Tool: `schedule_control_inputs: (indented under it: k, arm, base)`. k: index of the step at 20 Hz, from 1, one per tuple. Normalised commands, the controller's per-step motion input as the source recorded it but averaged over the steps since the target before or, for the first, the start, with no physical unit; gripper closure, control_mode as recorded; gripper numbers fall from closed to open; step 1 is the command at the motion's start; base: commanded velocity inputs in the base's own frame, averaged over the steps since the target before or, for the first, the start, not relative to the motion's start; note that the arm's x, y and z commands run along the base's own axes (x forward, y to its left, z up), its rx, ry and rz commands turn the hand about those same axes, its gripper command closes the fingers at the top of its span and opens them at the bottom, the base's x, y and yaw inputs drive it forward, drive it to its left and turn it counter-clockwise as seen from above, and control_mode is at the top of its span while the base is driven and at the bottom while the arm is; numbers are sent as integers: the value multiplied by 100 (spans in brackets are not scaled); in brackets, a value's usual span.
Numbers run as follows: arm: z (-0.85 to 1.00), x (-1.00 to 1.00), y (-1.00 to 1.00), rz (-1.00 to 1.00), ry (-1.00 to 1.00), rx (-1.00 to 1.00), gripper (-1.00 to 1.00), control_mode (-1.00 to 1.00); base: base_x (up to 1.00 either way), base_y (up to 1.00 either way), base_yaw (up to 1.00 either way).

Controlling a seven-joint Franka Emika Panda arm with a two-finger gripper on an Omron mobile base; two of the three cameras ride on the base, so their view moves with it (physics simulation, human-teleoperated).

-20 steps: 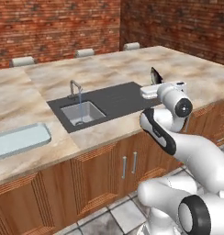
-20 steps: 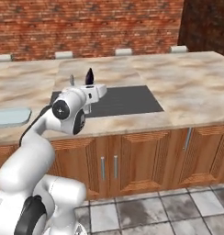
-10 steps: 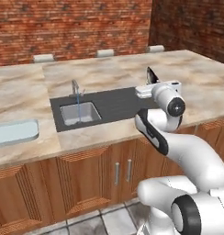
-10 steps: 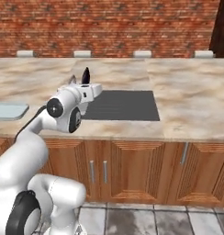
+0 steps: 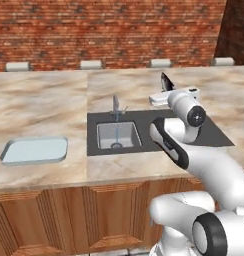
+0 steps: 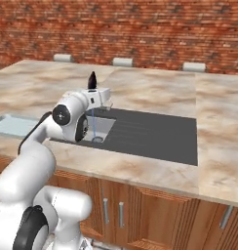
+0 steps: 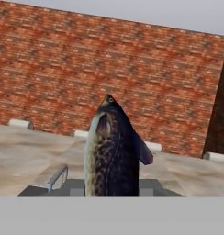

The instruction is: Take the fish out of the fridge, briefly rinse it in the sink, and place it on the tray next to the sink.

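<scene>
My gripper (image 5: 165, 92) is shut on the fish (image 5: 167, 82), a dark slim body that points upward out of the hand. It hangs above the dark sink panel (image 5: 194, 125), right of the steel basin (image 5: 117, 135). A thin stream of water falls from the faucet (image 5: 115, 104) to the drain. In the hand view the fish (image 7: 111, 151) rises in the middle, with the faucet (image 7: 57, 176) low at the left. From the right base view, gripper (image 6: 94, 89) and fish (image 6: 92, 79) stand just in front of the basin (image 6: 102, 128). The pale blue tray (image 5: 34, 150) lies left of the sink. The fridge is out of view.
A marble counter (image 5: 44, 105) runs across, with wood cabinet doors (image 5: 64, 220) below its front edge. A brick wall (image 5: 94, 30) stands behind it, with several white seat backs (image 5: 91, 64) along the far edge. The tray (image 6: 11, 125) sits at the left in the right base view.
The whole scene has shifted because the base drove along the counter, so sink and tray now sit more central. The fish stays upright in the shut gripper.
</scene>
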Motion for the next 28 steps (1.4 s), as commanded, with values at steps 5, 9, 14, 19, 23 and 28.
schedule_control_inputs:
  k: [5,9,14,19,23,28]
  arm:
    - [0,0,0,0,0,0,100,100]
    - [12,18,-19,0,69,25,100,-100]
    - [0,28,-23,5,100,39,100,-100]
    - [20,2,-27,5,98,39,100,-100]
    - [-15,16,-6,0,100,19,100,-100]
    - [-14,0,0,0,31,0,100,-100]
  base:
    - [68,-3,0]
    - [6,0,0]
    - [0,0,0]
    - [0,0,0]
    - [0,0,0]
    - [0,0,0]
